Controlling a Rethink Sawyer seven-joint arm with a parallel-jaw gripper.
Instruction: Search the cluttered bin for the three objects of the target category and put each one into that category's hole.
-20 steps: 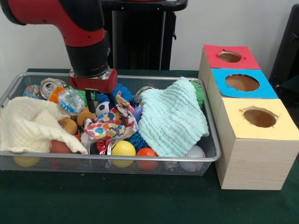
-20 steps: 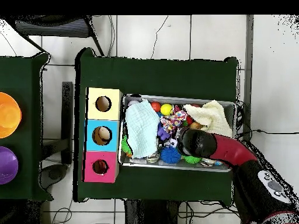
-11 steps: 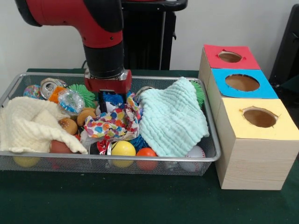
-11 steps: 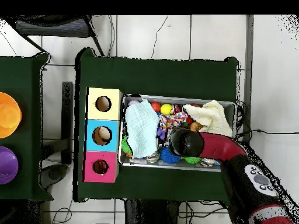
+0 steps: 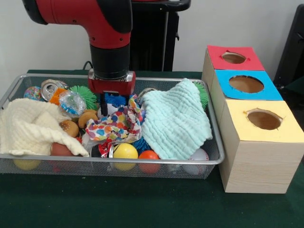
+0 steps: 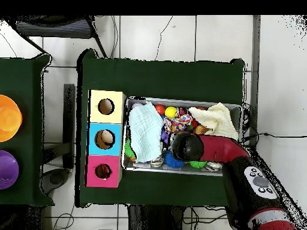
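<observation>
From the front, the hand hangs low in the wire bin, over a soccer ball; I cannot tell its opening. Overhead, the green-clothed table stands on pale tiled floor.

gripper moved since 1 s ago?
Yes. In the front view the gripper has shifted right along the wire bin, toward the mint cloth, now over the soccer ball.

Bin left of boxes; cloths atop clutter.
</observation>
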